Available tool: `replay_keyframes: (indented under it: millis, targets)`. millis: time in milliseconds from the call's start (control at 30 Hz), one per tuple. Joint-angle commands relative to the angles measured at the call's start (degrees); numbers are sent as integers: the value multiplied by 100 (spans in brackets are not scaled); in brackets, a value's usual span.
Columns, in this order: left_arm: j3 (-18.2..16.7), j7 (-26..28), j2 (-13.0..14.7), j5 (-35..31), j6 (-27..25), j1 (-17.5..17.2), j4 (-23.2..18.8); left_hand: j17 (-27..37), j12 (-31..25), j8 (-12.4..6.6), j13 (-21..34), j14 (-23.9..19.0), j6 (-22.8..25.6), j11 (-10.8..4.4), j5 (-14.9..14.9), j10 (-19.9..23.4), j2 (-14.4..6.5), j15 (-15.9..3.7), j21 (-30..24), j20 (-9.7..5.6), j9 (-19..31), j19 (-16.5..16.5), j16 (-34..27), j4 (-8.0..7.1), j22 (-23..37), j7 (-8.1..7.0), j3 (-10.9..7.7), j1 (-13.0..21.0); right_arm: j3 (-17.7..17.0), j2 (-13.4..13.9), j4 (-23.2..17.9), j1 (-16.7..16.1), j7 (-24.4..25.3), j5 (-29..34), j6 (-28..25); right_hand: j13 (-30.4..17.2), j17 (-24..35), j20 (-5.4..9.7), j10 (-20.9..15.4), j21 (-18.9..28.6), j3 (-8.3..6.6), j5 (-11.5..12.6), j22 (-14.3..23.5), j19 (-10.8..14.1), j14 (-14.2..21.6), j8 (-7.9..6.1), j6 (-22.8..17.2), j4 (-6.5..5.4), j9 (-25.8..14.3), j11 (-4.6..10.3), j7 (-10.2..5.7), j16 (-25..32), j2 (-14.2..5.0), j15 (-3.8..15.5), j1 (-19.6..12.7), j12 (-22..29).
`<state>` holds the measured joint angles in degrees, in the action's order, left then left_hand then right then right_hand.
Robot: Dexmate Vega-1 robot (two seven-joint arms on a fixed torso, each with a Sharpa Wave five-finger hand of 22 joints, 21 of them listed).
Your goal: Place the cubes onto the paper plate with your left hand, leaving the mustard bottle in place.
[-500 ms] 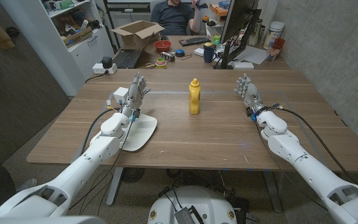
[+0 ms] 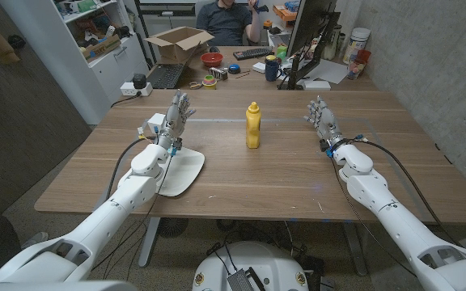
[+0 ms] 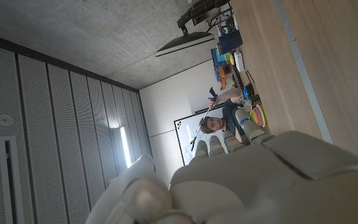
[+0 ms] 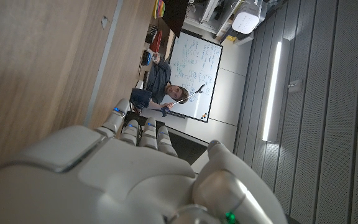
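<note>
Your left robot hand (image 2: 176,113) is raised, fingers apart, holding nothing; right robot hand (image 2: 322,115) likewise. White cube (image 2: 156,123) sits near the table's left edge, beyond the paper plate (image 2: 186,171). Probably light, rigid: pinch opposite faces (leave mustard bottle (image 2: 252,126) mid-table).

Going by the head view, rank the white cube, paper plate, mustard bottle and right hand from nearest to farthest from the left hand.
1. White cube, just beside the left hand, on its outer side.
2. Paper plate, under the wrist, nearer the robot.
3. Mustard bottle, table centre.
4. Right hand, far side.

matt wooden table (image 2: 265,174), glossy plastic mustard bottle (image 2: 252,127)
</note>
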<state>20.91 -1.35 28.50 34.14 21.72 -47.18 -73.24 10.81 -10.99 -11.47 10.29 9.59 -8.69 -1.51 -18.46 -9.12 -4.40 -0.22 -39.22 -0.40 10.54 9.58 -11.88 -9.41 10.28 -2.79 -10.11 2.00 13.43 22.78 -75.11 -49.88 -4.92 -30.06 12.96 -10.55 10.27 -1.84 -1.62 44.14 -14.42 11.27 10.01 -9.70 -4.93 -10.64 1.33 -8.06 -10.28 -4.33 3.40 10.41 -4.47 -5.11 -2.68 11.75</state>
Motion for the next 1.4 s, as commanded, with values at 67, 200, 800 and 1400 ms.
replay_keyframes:
  millis: [67, 200, 800, 1400]
  targets:
    - [-24, 883, 112, -1067, 479, -29, -168, 7, -42, -35, 21, 45, 36, -21, -66, 110, -128, -11, -6, 99, 12, -64, -46, 47, 5, -129, -32, 98, -272, -248, 29, -23, -199, 258, -108, -6, 15, 1, 22, -16, -25, 47, 25, -317, -3, -27, -12, -3, -21, -37, 50, 42, -57, -35, 24, 31]
    - [-62, 1623, 166, -1693, 304, -137, -450, -2, -74, -73, 23, -144, 175, -79, -82, 259, -131, 79, 9, 283, 12, -143, -82, 111, 4, -303, -62, 223, -302, -274, 35, -25, -209, 294, -139, -6, 15, -1, 20, -24, -23, 47, 25, -313, -2, -25, -9, -3, -21, -41, 48, 42, -57, -39, 24, 31]
    - [-201, 3514, 349, -4071, -190, -283, -1191, -24, -147, -237, 24, -473, 796, -21, -93, 701, 12, 40, 68, 357, 9, -393, -71, 360, -13, -472, -119, 656, -386, -356, 127, -1, -287, 345, -78, -6, 13, -6, 11, -51, -17, 48, 26, -303, 2, -28, -15, -1, -21, -46, 44, 41, -60, -37, 19, 34]
    - [-89, 4653, 664, -6162, -1923, -385, -2114, -35, -150, -309, 22, -692, 1194, -185, -74, 974, -20, -65, 154, 373, 6, -483, -40, 600, -9, -671, -250, 1110, -418, -348, 34, -71, -264, 352, -83, -6, 13, -5, 15, -84, -8, 49, 28, -298, -2, -28, -19, 0, -21, -47, 49, 37, -59, -35, 17, 30]
